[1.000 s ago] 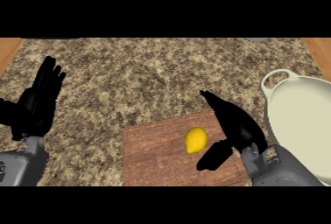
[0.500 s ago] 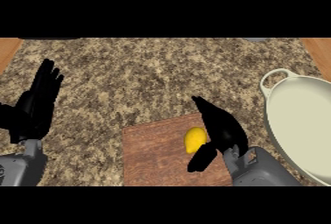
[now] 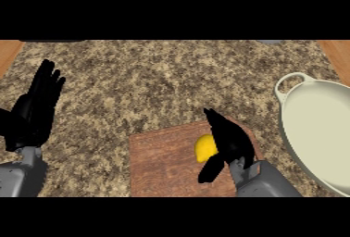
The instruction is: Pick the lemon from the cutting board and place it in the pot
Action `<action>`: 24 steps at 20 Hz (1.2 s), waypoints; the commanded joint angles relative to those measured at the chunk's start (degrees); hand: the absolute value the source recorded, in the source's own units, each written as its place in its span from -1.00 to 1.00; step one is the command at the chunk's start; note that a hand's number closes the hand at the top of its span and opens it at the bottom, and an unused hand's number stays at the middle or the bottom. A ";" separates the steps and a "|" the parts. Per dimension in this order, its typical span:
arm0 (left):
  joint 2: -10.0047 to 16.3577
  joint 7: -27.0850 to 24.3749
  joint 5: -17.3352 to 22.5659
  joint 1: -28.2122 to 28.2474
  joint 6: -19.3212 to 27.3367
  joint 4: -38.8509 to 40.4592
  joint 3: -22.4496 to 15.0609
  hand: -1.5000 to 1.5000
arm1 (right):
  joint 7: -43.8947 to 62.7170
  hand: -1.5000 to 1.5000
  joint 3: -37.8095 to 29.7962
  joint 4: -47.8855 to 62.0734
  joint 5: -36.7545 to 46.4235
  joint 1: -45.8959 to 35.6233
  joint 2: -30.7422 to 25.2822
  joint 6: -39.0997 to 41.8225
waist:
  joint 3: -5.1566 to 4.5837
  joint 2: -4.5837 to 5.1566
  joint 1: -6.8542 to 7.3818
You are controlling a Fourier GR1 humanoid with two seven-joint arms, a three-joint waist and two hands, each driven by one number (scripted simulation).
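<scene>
Yellow lemon (plain, oval) lies on the cutting board

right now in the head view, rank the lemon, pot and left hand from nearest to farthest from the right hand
1. lemon, just left of the right hand
2. pot, to its right
3. left hand, far left

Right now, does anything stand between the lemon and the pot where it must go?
Nothing visible does. The lemon lies on the cutting board, with the right hand beside it, toward the pot; between board and pot only counter shows.
</scene>
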 commanded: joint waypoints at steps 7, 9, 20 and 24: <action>-0.68 3.48 -1.38 -0.33 -1.41 -2.23 2.14 0.00 | -5.90 -1.00 -5.21 11.97 6.37 0.55 4.39 0.43 | 0.01 0.02 0.09; -3.06 -1.73 -2.92 1.71 -2.24 -0.58 1.83 0.00 | -4.18 -1.00 -5.50 8.49 8.29 2.26 5.92 2.44 | 0.00 0.01 -0.03; -3.11 -2.70 -3.16 0.65 -4.35 2.46 4.15 0.00 | -16.67 1.00 -5.62 11.43 11.82 2.24 5.14 6.96 | 0.00 0.03 -0.05; -4.41 -2.14 -3.30 0.05 -4.70 2.20 4.41 0.00 | -17.82 1.00 -5.49 10.02 16.17 4.78 5.75 6.77 | 0.00 0.01 -0.10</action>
